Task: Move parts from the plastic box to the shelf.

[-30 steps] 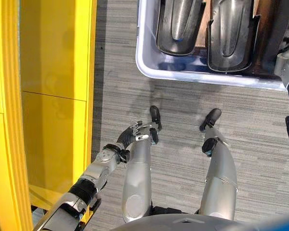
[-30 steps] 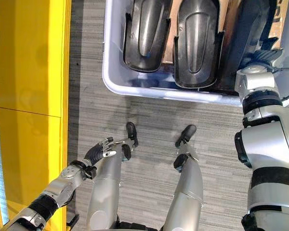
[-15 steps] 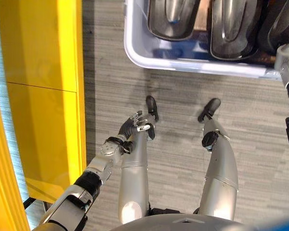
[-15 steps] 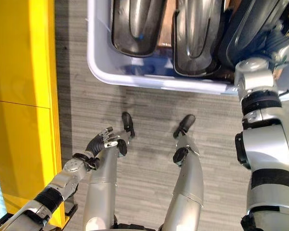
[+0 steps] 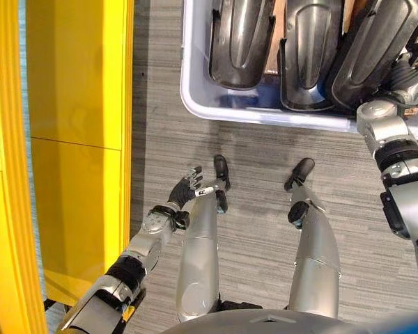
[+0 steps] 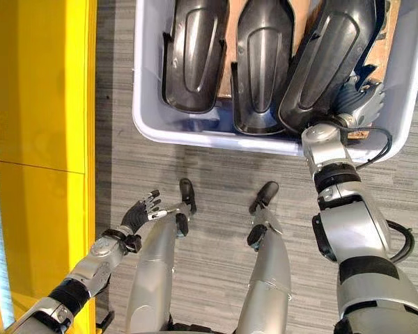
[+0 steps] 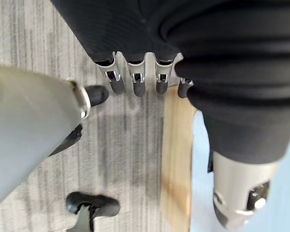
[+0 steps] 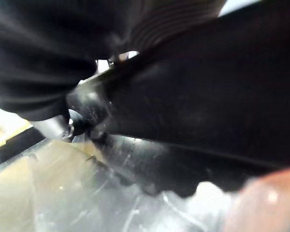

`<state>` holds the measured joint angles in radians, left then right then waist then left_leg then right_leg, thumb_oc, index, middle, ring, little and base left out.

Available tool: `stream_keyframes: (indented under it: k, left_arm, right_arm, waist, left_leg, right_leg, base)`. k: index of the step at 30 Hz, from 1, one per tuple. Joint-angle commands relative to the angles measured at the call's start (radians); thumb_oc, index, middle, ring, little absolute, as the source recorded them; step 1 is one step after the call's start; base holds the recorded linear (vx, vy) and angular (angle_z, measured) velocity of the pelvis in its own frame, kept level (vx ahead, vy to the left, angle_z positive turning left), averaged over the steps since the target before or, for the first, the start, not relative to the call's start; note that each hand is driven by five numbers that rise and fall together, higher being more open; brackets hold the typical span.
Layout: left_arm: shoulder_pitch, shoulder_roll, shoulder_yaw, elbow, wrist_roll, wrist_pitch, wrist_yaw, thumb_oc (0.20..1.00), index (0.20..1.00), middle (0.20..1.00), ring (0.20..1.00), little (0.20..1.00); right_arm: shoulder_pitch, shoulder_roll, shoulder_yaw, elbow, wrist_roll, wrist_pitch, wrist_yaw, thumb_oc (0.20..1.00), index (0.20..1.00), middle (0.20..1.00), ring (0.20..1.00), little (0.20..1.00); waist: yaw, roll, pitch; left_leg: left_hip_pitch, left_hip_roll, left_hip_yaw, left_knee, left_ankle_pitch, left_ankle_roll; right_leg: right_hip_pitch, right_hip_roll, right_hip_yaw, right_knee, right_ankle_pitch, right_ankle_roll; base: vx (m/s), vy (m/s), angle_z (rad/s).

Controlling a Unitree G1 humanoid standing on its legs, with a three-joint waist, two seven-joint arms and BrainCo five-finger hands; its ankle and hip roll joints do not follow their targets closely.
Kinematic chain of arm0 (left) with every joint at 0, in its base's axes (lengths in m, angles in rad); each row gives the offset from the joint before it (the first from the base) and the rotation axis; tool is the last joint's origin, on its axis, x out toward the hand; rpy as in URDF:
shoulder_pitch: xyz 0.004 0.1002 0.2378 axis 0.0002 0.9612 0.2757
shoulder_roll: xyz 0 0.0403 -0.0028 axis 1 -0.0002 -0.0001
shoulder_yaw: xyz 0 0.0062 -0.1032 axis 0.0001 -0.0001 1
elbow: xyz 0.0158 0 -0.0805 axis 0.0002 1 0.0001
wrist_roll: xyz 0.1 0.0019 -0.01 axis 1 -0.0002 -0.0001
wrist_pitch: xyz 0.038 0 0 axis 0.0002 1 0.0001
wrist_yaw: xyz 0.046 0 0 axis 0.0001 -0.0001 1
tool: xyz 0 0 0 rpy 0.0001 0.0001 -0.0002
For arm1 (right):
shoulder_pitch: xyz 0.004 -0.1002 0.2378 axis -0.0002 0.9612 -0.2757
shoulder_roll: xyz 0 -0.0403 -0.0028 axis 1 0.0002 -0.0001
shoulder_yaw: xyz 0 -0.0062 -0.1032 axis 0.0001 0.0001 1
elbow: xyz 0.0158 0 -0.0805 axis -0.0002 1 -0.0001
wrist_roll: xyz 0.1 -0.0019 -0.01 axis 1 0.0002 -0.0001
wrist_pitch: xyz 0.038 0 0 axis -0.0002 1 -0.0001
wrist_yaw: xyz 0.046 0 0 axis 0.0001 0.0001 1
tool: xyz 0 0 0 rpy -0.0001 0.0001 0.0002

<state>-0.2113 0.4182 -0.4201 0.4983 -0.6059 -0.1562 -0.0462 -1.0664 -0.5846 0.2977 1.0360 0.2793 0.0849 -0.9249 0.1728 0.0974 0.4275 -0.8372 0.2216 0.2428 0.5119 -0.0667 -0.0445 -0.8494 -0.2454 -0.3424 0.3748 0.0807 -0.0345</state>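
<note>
just three parts (image 6: 265, 66); one box (image 6: 148, 118)

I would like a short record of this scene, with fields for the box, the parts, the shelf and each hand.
box: pale plastic box standing on grey floor
parts: three dark moulded parts in the box; left part, middle part, right part tilted
shelf: yellow shelf at the robot's left
left hand: left hand open, holding nothing, low beside the shelf
right hand: right hand inside the box at the right part's lower end; grip unclear
</note>
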Motion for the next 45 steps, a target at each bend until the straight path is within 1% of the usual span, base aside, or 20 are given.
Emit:
stream_keyframes:
  k: [1, 2, 5, 6, 10, 16, 17, 18, 21, 22, 24, 27, 28, 29, 32, 36, 38, 40, 42, 45]
  left_arm:
    - [0.028, -0.015, -0.014, -0.029, 0.025, -0.021, -0.037, 1.0, 1.0, 1.0, 1.0, 1.0]
    - [0.038, -0.005, -0.005, -0.034, 0.027, -0.017, -0.05, 1.0, 1.0, 1.0, 1.0, 1.0]
    - [0.053, 0.012, 0.002, -0.046, 0.026, -0.001, -0.059, 1.0, 1.0, 1.0, 1.0, 1.0]
    - [0.06, 0.021, 0.009, -0.05, 0.03, 0.005, -0.067, 1.0, 1.0, 1.0, 1.0, 1.0]
    - [0.123, 0.049, 0.039, -0.058, 0.047, -0.004, -0.102, 1.0, 1.0, 1.0, 1.0, 1.0]
    - [0.182, 0.072, 0.058, -0.058, 0.067, -0.017, -0.137, 1.0, 1.0, 1.0, 1.0, 1.0]
    - [0.192, 0.075, 0.064, -0.054, 0.075, -0.021, -0.144, 1.0, 1.0, 1.0, 1.0, 1.0]
    - [0.207, 0.075, 0.066, -0.048, 0.089, -0.025, -0.148, 1.0, 1.0, 1.0, 1.0, 1.0]
    - [0.235, 0.067, 0.077, -0.027, 0.105, -0.035, -0.159, 1.0, 1.0, 1.0, 1.0, 1.0]
    - [0.25, 0.06, 0.082, -0.016, 0.118, -0.038, -0.159, 1.0, 1.0, 1.0, 1.0, 1.0]
    - [0.265, 0.053, 0.09, -0.003, 0.12, -0.04, -0.162, 1.0, 1.0, 1.0, 1.0, 1.0]
    - [0.29, 0.035, 0.11, 0.03, 0.141, -0.047, -0.16, 1.0, 1.0, 1.0, 1.0, 1.0]
    - [0.298, 0.028, 0.118, 0.041, 0.152, -0.048, -0.154, 1.0, 1.0, 1.0, 1.0, 1.0]
    - [0.314, 0.019, 0.132, 0.062, 0.17, -0.052, -0.147, 1.0, 1.0, 1.0, 1.0, 1.0]
    - [0.336, 0.0, 0.152, 0.097, 0.181, -0.054, -0.148, 1.0, 1.0, 1.0, 1.0, 1.0]
    - [0.372, -0.024, 0.182, 0.128, 0.196, -0.06, -0.147, 1.0, 1.0, 1.0, 1.0, 1.0]
    - [0.385, -0.034, 0.198, 0.144, 0.208, -0.071, -0.145, 1.0, 1.0, 1.0, 1.0, 1.0]
    - [0.387, -0.034, 0.205, 0.147, 0.223, -0.08, -0.151, 1.0, 1.0, 1.0, 1.0, 1.0]
    - [0.392, -0.031, 0.204, 0.143, 0.234, -0.083, -0.15, 1.0, 1.0, 1.0, 1.0, 1.0]
    - [0.388, -0.026, 0.21, 0.138, 0.25, -0.071, -0.137, 1.0, 1.0, 1.0, 1.0, 1.0]
  right_arm:
    - [0.059, 0.015, -0.009, -0.001, -0.048, -0.055, -0.045, 0.2, 0.2, 0.2, 0.2, 0.2]
    - [0.056, 0.002, -0.022, -0.019, -0.06, -0.076, -0.054, 0.2, 0.2, 0.2, 0.2, 0.2]
    - [0.046, -0.024, -0.046, -0.044, -0.067, -0.106, -0.044, 0.2, 0.2, 0.2, 0.2, 0.2]
    - [0.034, -0.036, -0.053, -0.057, -0.095, -0.125, -0.045, 0.2, 0.2, 0.2, 0.2, 0.2]
    - [0.012, -0.09, -0.089, -0.137, -0.11, -0.173, 0.001, 0.2, 0.2, 0.2, 0.2, 0.2]
    - [0.02, -0.122, -0.104, -0.215, -0.127, -0.157, 0.1, 0.2, 0.2, 0.2, 0.2, 0.2]
    - [0.025, -0.123, -0.104, -0.231, -0.122, -0.15, 0.14, 0.2, 0.2, 0.2, 0.2, 0.2]
    - [0.044, -0.123, -0.102, -0.252, -0.108, -0.133, 0.19, 0.2, 0.2, 0.2, 0.2, 0.2]
    - [0.103, -0.115, -0.097, -0.294, -0.079, -0.134, 0.28, 0.2, 0.2, 0.2, 0.2, 0.2]
    - [0.143, -0.108, -0.098, -0.323, -0.075, -0.133, 0.32, 0.2, 0.2, 0.2, 0.2, 0.2]
    - [0.188, -0.095, -0.101, -0.349, -0.065, -0.14, 0.386, 0.2, 0.2, 0.2, 0.2, 0.2]
    - [0.264, -0.062, -0.097, -0.398, -0.086, -0.14, 0.452, 0.2, 0.2, 0.2, 0.2, 0.2]
    - [0.292, -0.048, -0.092, -0.416, -0.099, -0.146, 0.476, 0.2, 0.2, 0.2, 0.2, 0.2]
    - [0.344, -0.017, -0.072, -0.458, -0.106, -0.149, 0.525, 0.2, 0.2, 0.2, 0.2, 0.2]
    - [0.42, 0.039, -0.032, -0.525, -0.102, -0.161, 0.607, 0.2, 0.2, 0.2, 0.2, 0.2]
    - [0.512, 0.099, 0.007, -0.61, -0.11, -0.164, 0.646, 0.2, 0.2, 0.2, 0.2, 0.2]
    - [0.559, 0.127, 0.01, -0.636, -0.109, -0.166, 0.665, 0.2, 0.2, 0.2, 0.2, 0.2]
    - [0.584, 0.149, 0.015, -0.646, -0.097, -0.162, 0.655, 0.2, 0.2, 0.2, 0.2, 0.2]
    - [0.607, 0.177, 0.015, -0.642, -0.071, -0.16, 0.645, 0.2, 0.2, 0.2, 0.2, 0.2]
    - [0.617, 0.221, 0.022, -0.607, -0.083, -0.165, 0.616, 0.2, 0.2, 0.2, 0.2, 0.2]
  waist:
    - [-0.003, 0.073, 0.092]
    - [-0.006, 0.069, 0.092]
    - [-0.005, 0.063, 0.092]
    - [-0.004, 0.061, 0.092]
    - [0.003, 0.044, 0.092]
    - [0.008, 0.022, 0.092]
    - [0.008, 0.015, 0.089]
    - [0.009, 0.008, 0.068]
    - [0.01, -0.004, 0.028]
    - [0.008, -0.013, 0.004]
    - [0.005, -0.019, -0.018]
    - [0.0, -0.03, -0.054]
    - [-0.002, -0.034, -0.067]
    - [-0.006, -0.041, -0.093]
    - [-0.01, -0.05, -0.131]
    - [-0.011, -0.058, -0.175]
    - [-0.01, -0.06, -0.197]
    - [-0.008, -0.062, -0.206]
    - [-0.004, -0.058, -0.214]
    - [0.015, -0.052, -0.219]
  left_leg:
    - [0.049, -0.032, -0.004, -0.189, 0.103, -0.054]
    - [0.109, -0.033, 0.003, -0.21, 0.102, -0.052]
    - [0.18, -0.037, 0.007, -0.229, 0.099, -0.05]
    - [0.213, -0.037, 0.01, -0.235, 0.097, -0.049]
    - [0.379, -0.043, 0.017, -0.274, 0.087, -0.043]
    - [0.541, -0.046, 0.02, -0.334, 0.095, -0.044]
    - [0.57, -0.044, 0.019, -0.349, 0.102, -0.048]
    - [0.597, -0.041, 0.016, -0.37, 0.11, -0.052]
    - [0.64, -0.033, 0.013, -0.406, 0.126, -0.061]
    - [0.663, -0.031, 0.014, -0.421, 0.132, -0.065]
    - [0.688, -0.03, 0.013, -0.436, 0.137, -0.067]
    - [0.725, -0.03, 0.015, -0.448, 0.137, -0.067]
    - [0.736, -0.03, 0.016, -0.45, 0.137, -0.065]
    - [0.757, -0.03, 0.018, -0.453, 0.134, -0.063]
    - [0.79, -0.035, 0.022, -0.465, 0.13, -0.056]
    - [0.826, -0.052, 0.027, -0.487, 0.123, -0.04]
    - [0.842, -0.069, 0.032, -0.499, 0.114, -0.025]
    - [0.853, -0.087, 0.036, -0.506, 0.104, -0.01]
    - [0.864, -0.104, 0.038, -0.514, 0.097, 0.007]
    - [0.875, -0.134, 0.041, -0.522, 0.084, 0.036]
  right_leg:
    - [0.004, -0.021, 0.031, 0.161, -0.136, 0.115]
    - [0.058, -0.017, 0.03, 0.137, -0.136, 0.115]
    - [0.127, -0.012, 0.029, 0.119, -0.14, 0.116]
    - [0.158, -0.01, 0.027, 0.114, -0.144, 0.117]
    - [0.326, 0.0, 0.019, 0.086, -0.172, 0.12]
    - [0.507, 0.019, 0.009, 0.025, -0.19, 0.119]
    - [0.545, 0.026, 0.007, 0.003, -0.19, 0.118]
    - [0.584, 0.032, 0.003, -0.025, -0.189, 0.116]
    - [0.649, 0.04, -0.007, -0.075, -0.185, 0.111]
    - [0.684, 0.042, -0.014, -0.1, -0.184, 0.11]
    - [0.718, 0.045, -0.018, -0.123, -0.184, 0.109]
    - [0.768, 0.045, -0.024, -0.154, -0.181, 0.109]
    - [0.783, 0.043, -0.025, -0.163, -0.178, 0.109]
    - [0.809, 0.04, -0.028, -0.177, -0.175, 0.11]
    - [0.848, 0.035, -0.033, -0.199, -0.169, 0.116]
    - [0.888, 0.019, -0.04, -0.221, -0.156, 0.132]
    - [0.901, 0.009, -0.046, -0.22, -0.154, 0.143]
    - [0.911, 0.001, -0.056, -0.216, -0.154, 0.151]
    - [0.913, -0.008, -0.067, -0.194, -0.158, 0.161]
    - [0.901, -0.035, -0.087, -0.087, -0.15, 0.171]
  base:
    - [-0.03, -0.049, -0.06]
    - [-0.02, -0.041, -0.04]
    - [-0.01, -0.036, -0.04]
    - [0.0, -0.035, -0.01]
    - [0.03, -0.038, -0.04]
    - [0.06, -0.006, -0.02]
    - [0.08, 0.011, 0.03]
    - [0.1, 0.021, 0.05]
    - [0.1, 0.047, 0.05]
    - [0.09, 0.078, 0.07]
    - [0.09, 0.102, 0.07]
    - [0.1, 0.094, -0.01]
    - [0.15, 0.169, -0.01]
    - [0.13, 0.163, 0.0]
    - [0.09, 0.149, 0.01]
    - [0.05, 0.165, 0.04]
    - [0.01, 0.181, 0.14]
    - [-0.04, 0.142, 0.16]
    - [-0.05, 0.121, 0.14]
    - [-0.04, 0.109, 0.25]
